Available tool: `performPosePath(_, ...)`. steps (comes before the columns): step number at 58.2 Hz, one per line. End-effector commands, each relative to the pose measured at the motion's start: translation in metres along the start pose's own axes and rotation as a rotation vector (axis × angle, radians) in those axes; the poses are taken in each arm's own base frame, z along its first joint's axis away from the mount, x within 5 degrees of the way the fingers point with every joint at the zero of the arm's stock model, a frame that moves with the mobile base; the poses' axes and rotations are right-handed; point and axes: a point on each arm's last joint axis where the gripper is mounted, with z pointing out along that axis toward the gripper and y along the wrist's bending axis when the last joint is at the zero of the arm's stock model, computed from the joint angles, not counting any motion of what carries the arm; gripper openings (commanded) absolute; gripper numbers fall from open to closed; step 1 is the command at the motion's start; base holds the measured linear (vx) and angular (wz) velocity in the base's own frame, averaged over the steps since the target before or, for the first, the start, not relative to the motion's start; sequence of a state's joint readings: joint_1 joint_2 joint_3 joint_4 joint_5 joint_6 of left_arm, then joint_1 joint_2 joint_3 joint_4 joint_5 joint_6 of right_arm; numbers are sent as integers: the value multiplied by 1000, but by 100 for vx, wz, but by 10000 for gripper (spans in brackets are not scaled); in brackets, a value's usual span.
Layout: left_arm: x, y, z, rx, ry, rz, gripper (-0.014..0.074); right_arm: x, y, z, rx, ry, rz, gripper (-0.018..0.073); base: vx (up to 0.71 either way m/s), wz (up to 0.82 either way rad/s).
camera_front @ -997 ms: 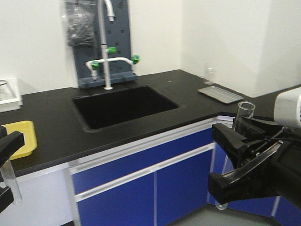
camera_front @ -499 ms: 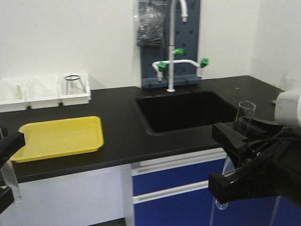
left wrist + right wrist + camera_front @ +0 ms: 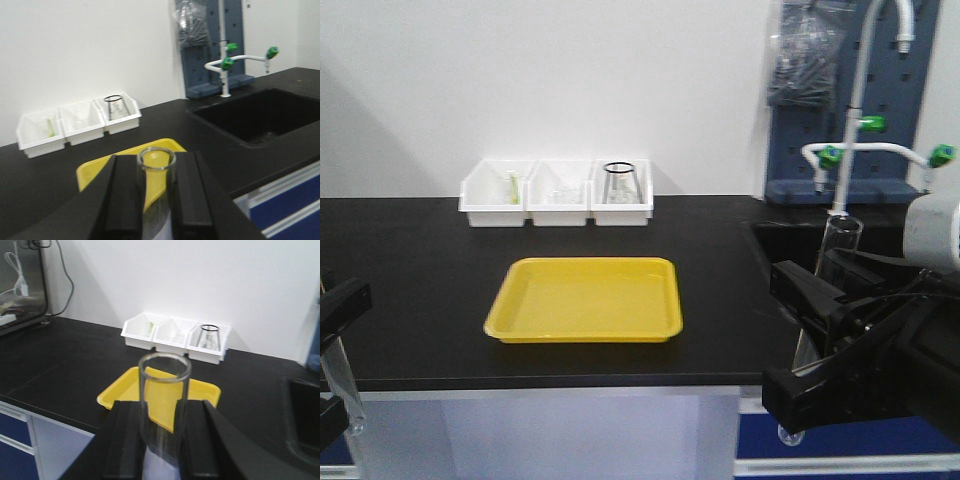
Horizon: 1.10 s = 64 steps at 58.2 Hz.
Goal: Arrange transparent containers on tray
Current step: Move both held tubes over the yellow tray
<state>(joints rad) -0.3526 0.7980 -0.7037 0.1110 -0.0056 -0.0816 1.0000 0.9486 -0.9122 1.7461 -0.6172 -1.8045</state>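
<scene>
While the left gripper (image 3: 156, 172) clasps the slim tube (image 3: 155, 220) and the right gripper (image 3: 164, 432) clasps the wide tube (image 3: 164, 385), the yellow tray (image 3: 585, 300) holds nothing yet.

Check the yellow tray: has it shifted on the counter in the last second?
No. The yellow tray lies in front of the white bins as before; only the camera view swung left.

Left hand (image 3: 156, 200) and right hand (image 3: 164, 442) high and forward-facing, each clamped on a glass tube (image 3: 165, 400).
</scene>
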Motion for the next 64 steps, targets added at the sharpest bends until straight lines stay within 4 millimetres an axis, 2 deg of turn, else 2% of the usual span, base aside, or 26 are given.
performPosePath(1,-20,-1,-3,11,-125,-9,83,-13,-2,-4,-21,-30,35,170,18,40)
performPosePath(27,-20,-1,-3,11,-125,-9,83,-13,-2,-4,-21,-30,35,170,22,25)
performPosePath(64,-20,-1,-3,11,-125,-9,83,-13,-2,-4,-21,-30,35,170,31,-5)
